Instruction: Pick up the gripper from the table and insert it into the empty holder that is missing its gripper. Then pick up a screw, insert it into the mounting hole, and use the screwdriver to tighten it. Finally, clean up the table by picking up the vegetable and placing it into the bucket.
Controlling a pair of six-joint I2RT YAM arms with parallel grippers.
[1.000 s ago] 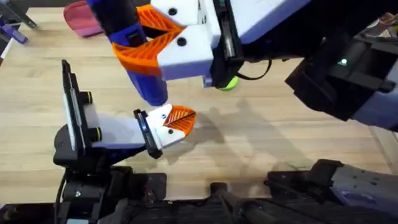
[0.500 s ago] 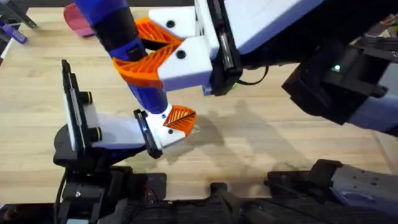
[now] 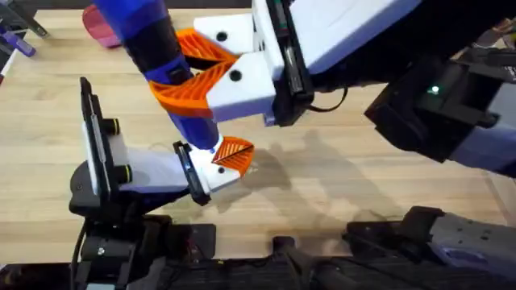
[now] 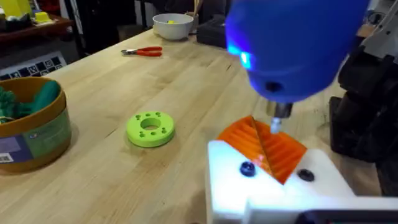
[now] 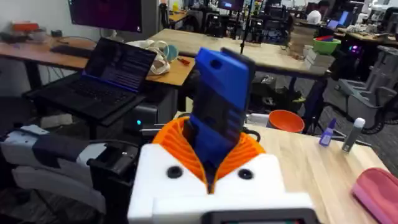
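Observation:
My right gripper point(image 3: 193, 68) is shut on the blue screwdriver point(image 3: 192, 121), which stands nearly upright between its orange ribbed fingers point(image 5: 180, 149). The screwdriver point(image 4: 292, 43) has its thin metal tip point(image 4: 275, 124) down on the orange wedge gripper point(image 4: 264, 146). That wedge point(image 3: 234, 151) sits in the white holder point(image 4: 249, 193) at the end of my left arm, at my left gripper point(image 3: 219, 165). Two dark screw heads point(image 4: 247, 168) show in the holder's face. The brown bucket point(image 4: 37, 134) stands on the table with green pieces inside. The vegetable is hidden.
A green ring point(image 4: 150, 127) lies on the table between the bucket and the holder. Red pliers point(image 4: 142, 51) and a white bowl point(image 4: 173, 25) sit at the table's far side. A pink object point(image 3: 101, 24) lies at the far left. The right arm hangs over mid-table.
The right gripper has carried the screwdriver a little lower, bringing the tip onto the wedge. A green-yellow object seen by the right gripper earlier is now covered.

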